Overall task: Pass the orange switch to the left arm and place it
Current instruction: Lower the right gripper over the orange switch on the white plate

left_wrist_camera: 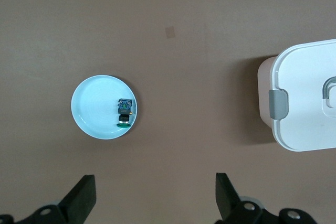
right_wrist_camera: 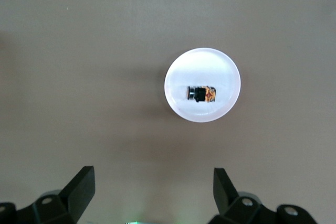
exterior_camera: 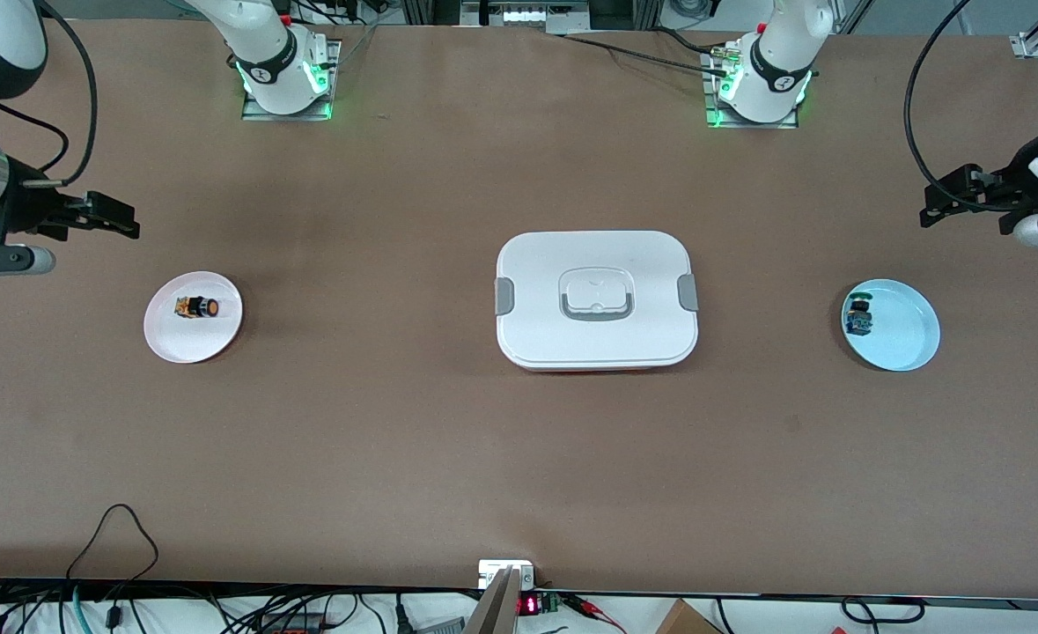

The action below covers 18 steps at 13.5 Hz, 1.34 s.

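Orange switch (exterior_camera: 196, 307) lies on its side on the pink plate (exterior_camera: 171, 339), right arm's end of the counter (exterior_camera: 395, 423). Right tool (right_wrist_camera: 152, 192) hangs spread and empty above the counter near that plate; left tool (left_wrist_camera: 155, 198) likewise near the blue plate (left_wrist_camera: 94, 108). Both tools cut off by wrist frame edges. Box (exterior_camera: 596, 299) sits mid-counter.

Even overhead lighting, soft shadows, sharp focus across all three views.

The brown table (exterior_camera: 448, 440) is lit uniformly, with a faintly darker patch toward 12 o'clock from the box (exterior_camera: 597, 299). The box casts a soft shadow onto the table beside its visible end in the left wrist view. Green indicator glow marks both arm bases. The pink plate (right_wrist_camera: 202, 84) shows mild glare in the right wrist view, slightly washing out its rim.
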{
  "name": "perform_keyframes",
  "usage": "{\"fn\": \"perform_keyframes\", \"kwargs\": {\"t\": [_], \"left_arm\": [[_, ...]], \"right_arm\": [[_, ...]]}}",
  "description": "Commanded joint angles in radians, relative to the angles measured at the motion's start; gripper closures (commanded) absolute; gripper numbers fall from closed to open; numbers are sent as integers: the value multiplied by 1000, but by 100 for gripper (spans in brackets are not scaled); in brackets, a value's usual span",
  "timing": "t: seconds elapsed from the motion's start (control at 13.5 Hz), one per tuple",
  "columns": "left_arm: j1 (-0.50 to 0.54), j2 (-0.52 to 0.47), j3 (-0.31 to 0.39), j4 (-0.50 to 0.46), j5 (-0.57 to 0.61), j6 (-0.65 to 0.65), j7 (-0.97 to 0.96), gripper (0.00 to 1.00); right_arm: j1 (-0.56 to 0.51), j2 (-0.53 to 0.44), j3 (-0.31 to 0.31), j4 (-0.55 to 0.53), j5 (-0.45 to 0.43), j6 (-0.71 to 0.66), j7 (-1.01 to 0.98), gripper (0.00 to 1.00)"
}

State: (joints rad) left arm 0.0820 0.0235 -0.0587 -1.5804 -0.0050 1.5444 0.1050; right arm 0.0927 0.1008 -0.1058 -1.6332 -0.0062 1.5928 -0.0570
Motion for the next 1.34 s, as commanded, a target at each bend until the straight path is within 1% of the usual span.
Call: {"fn": "perform_keyframes", "kwargs": {"t": [0.0, 0.15, 0.3, 0.45, 0.52, 0.74, 0.96, 1.04, 1.26], "left_arm": [[5, -2, -6, -6, 19, 10, 7, 0], [5, -2, -6, -6, 19, 10, 7, 0], [5, -2, -6, -6, 19, 10, 7, 0], [5, -2, -6, -6, 19, 10, 7, 0], [5, -2, -6, -6, 19, 10, 7, 0], [5, -2, -6, -6, 19, 10, 7, 0], [5, -1, -6, -6, 19, 16, 7, 0], [5, 1, -6, -6, 19, 16, 7, 0], [7, 1, -3, -7, 19, 16, 7, 0]], "right_arm": [[-8, 39, 0, 18, -6, 44, -7, 0], [-2, 53, -2, 10, -17, 70, -3, 0], [2, 89, 0, 10, -55, 111, 2, 0], [-8, 121, 0, 6, -55, 136, 2, 0], [-16, 128, 0, -17, -58, 169, 2, 0], [-76, 135, 0, -143, -55, 298, -15, 0], [-111, 151, 0, -270, -57, 458, -15, 0], [-123, 154, 2, -302, -52, 479, -15, 0], [-123, 172, 2, -341, -52, 483, -27, 0]]}}
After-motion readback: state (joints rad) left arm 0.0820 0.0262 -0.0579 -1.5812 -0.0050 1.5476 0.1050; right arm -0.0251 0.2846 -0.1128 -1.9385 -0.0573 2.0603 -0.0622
